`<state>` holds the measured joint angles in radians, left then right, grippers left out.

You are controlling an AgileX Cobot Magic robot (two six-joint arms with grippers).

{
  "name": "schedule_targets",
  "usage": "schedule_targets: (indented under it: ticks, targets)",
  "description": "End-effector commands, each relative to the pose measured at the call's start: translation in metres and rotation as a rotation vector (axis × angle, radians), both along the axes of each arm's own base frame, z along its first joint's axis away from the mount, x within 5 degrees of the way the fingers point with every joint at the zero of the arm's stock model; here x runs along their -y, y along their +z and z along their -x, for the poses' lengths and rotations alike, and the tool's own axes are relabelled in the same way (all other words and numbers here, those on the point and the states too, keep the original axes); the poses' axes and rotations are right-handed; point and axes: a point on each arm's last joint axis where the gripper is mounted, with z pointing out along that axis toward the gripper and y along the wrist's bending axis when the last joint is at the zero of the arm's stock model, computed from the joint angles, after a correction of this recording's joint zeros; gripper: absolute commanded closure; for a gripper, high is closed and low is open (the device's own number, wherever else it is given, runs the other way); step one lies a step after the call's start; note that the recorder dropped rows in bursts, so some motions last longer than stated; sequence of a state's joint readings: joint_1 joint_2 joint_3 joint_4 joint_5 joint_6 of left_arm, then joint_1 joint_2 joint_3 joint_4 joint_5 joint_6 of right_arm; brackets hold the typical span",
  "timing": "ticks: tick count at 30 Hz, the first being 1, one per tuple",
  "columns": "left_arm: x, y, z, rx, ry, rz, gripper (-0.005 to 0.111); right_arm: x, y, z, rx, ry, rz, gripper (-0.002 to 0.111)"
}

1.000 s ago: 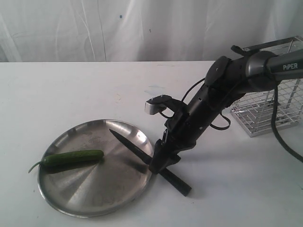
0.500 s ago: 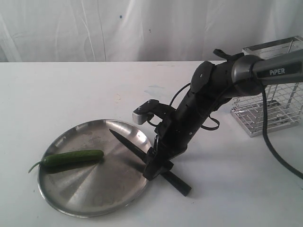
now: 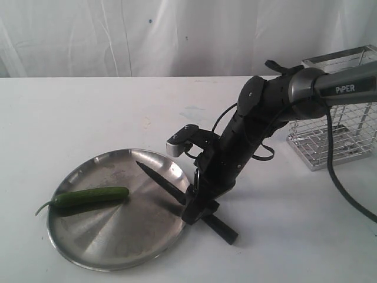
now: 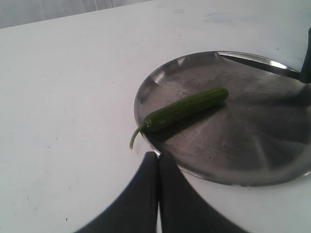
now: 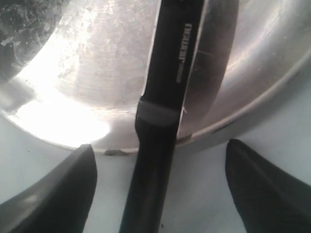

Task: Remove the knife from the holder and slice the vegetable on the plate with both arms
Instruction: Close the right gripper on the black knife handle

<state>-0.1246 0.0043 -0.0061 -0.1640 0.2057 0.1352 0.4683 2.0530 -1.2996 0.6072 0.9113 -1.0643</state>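
Note:
The steel plate (image 3: 112, 236) lies at the front left, with the dark green vegetable (image 3: 91, 196) on its left side. The knife (image 3: 160, 180) rests flat, its blade over the plate's right rim and its black handle (image 3: 222, 230) on the table. My right gripper (image 3: 198, 207) stands open over the knife where blade meets handle. In the right wrist view the knife (image 5: 163, 121) runs between the two fingers (image 5: 73, 187) without touching them. The wire holder (image 3: 336, 127) stands at the far right. My left gripper (image 4: 158, 156) is shut and empty, held well back from the plate.
The table top is white, with a white curtain behind it. The right arm's grey link (image 3: 330, 88) and its cable (image 3: 339, 183) reach across in front of the holder. The left arm does not show in the exterior view.
My right gripper has shifted left along the knife and come down around it, still open. The knife, vegetable and plate have not moved.

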Motion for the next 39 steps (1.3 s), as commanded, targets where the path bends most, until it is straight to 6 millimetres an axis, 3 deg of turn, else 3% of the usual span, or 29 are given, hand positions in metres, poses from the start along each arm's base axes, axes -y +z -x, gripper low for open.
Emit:
schedule_targets:
  ticks: [1,4,9,15,18,35,39]
  targets:
    - [0.000,-0.001,0.000,0.000,0.003,0.010,0.107,0.001,-0.012,0.003,-0.055,0.025,0.032,0.041]
    - [0.000,-0.001,0.000,0.000,0.003,0.010,0.107,0.001,-0.021,0.003,-0.082,0.011,0.047,0.041]
    - [0.000,-0.001,0.000,0.000,0.003,0.010,0.107,0.002,-0.019,0.007,-0.133,0.026,0.062,0.041]
    - [0.000,-0.001,0.000,0.000,0.003,0.010,0.107,0.009,0.006,-0.003,-0.161,-0.031,0.044,0.041]
    - [0.000,-0.001,0.000,0.000,0.003,0.010,0.107,0.012,0.008,-0.006,-0.175,-0.058,0.042,0.041]
    - [0.000,-0.001,0.000,0.000,0.003,0.010,0.107,0.005,-0.022,-0.002,-0.295,0.024,-0.034,0.043]
    - [0.000,-0.001,0.000,0.000,0.003,0.010,0.107,0.004,-0.037,-0.005,-0.290,-0.009,-0.017,0.053]
